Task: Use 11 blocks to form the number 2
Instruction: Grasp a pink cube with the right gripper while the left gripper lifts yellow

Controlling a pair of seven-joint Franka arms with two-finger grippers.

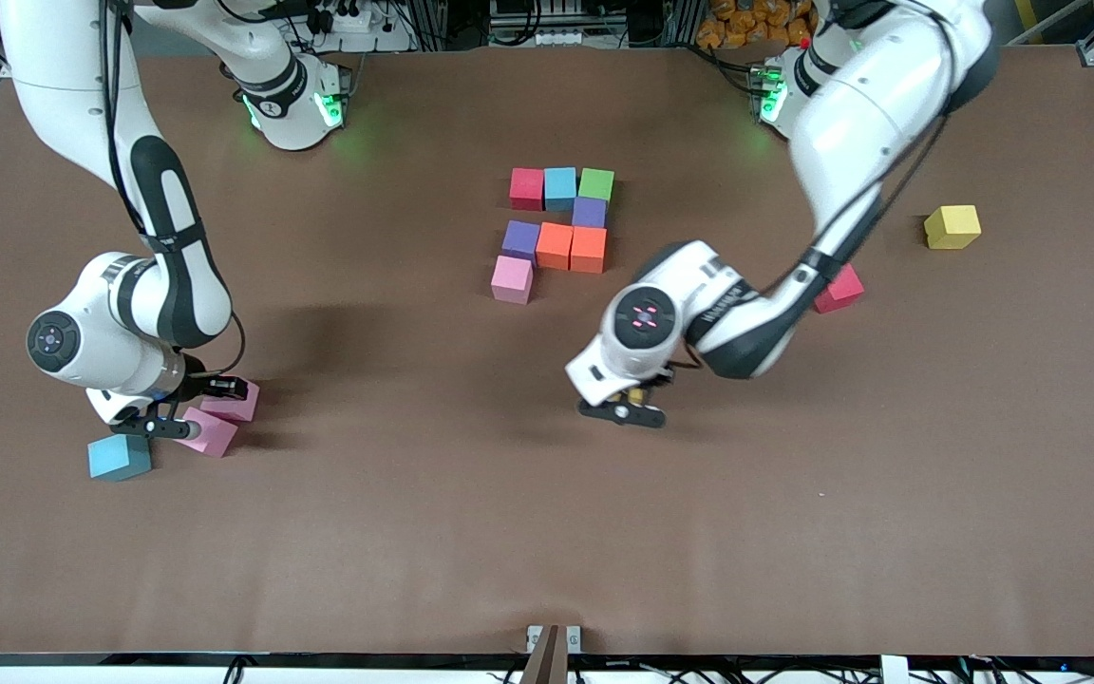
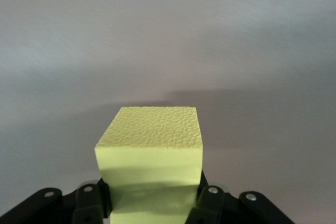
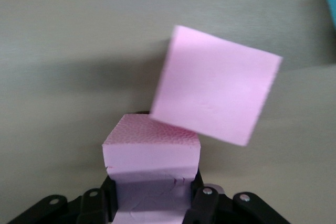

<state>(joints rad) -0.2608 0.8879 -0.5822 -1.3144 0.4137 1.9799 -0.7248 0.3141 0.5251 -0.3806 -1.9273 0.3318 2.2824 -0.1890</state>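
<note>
Eight blocks lie joined mid-table: red (image 1: 527, 187), light blue (image 1: 560, 187), green (image 1: 596, 183), purple (image 1: 590, 211), purple (image 1: 520, 238), two orange (image 1: 572, 247) and pink (image 1: 513, 279). My left gripper (image 1: 625, 410) (image 2: 152, 192) hangs over bare tabletop, apart from the pattern, shut on a yellow block (image 2: 152, 135). My right gripper (image 1: 188, 418) (image 3: 152, 192) is down at the right arm's end, shut on a pink block (image 3: 152, 148). A second pink block (image 3: 215, 90) lies tilted against it. In the front view these two pink blocks (image 1: 210, 434) (image 1: 238, 404) touch under the gripper.
A loose light blue block (image 1: 120, 456) (image 3: 332, 6) lies next to the right gripper. Toward the left arm's end lie a yellow block (image 1: 952, 226) and a red block (image 1: 839, 290), the red one partly hidden by the left arm.
</note>
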